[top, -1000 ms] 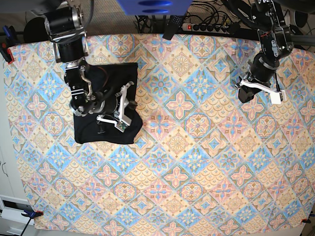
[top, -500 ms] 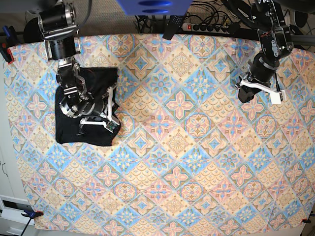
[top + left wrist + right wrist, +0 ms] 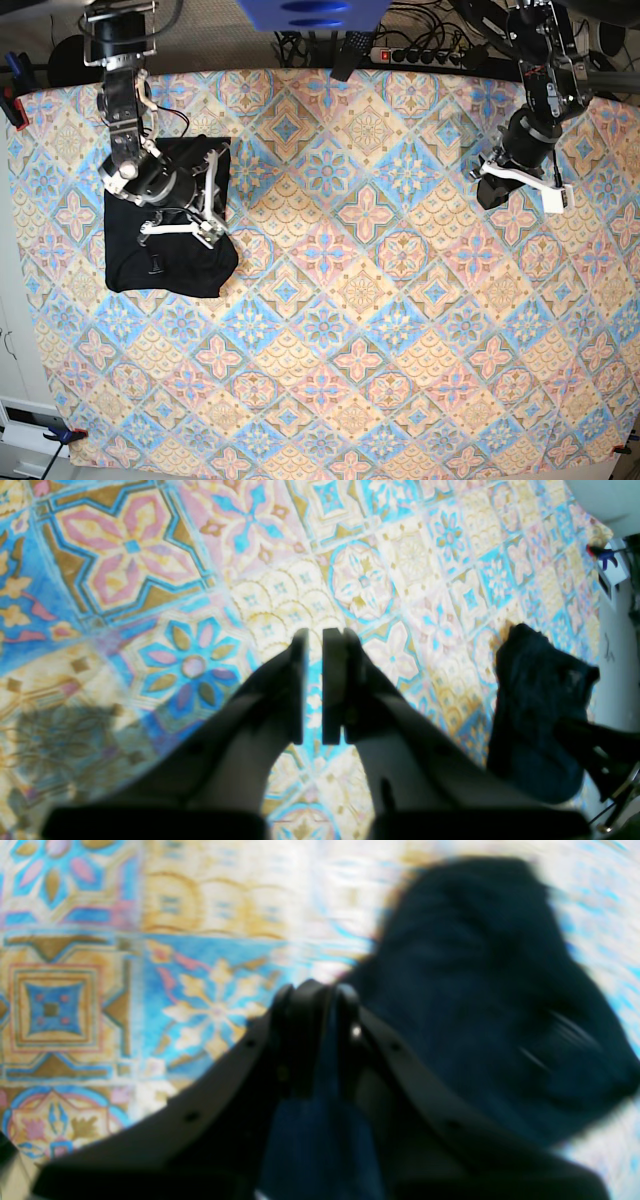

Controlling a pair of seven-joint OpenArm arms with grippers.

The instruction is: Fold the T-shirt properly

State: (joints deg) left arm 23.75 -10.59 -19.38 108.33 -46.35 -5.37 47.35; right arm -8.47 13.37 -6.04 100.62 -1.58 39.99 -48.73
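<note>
The black T-shirt (image 3: 160,268) lies as a folded bundle at the left of the patterned tablecloth (image 3: 360,330). My right gripper (image 3: 212,220) is lifting off above the bundle's right part. In the right wrist view this gripper (image 3: 322,996) is shut, and empty, with dark cloth (image 3: 480,990) below its fingers; the view is blurred. My left gripper (image 3: 492,192) hovers over bare tablecloth at the far right, away from the shirt. In the left wrist view it (image 3: 315,640) is shut and empty, and the shirt (image 3: 537,715) shows far off at the right.
A power strip (image 3: 430,55) and cables lie beyond the table's back edge. A red clamp (image 3: 10,103) holds the cloth at the left edge. The table's left edge is close to the shirt.
My right gripper has dragged the folded shirt leftward across the cloth. My left arm has barely moved.
</note>
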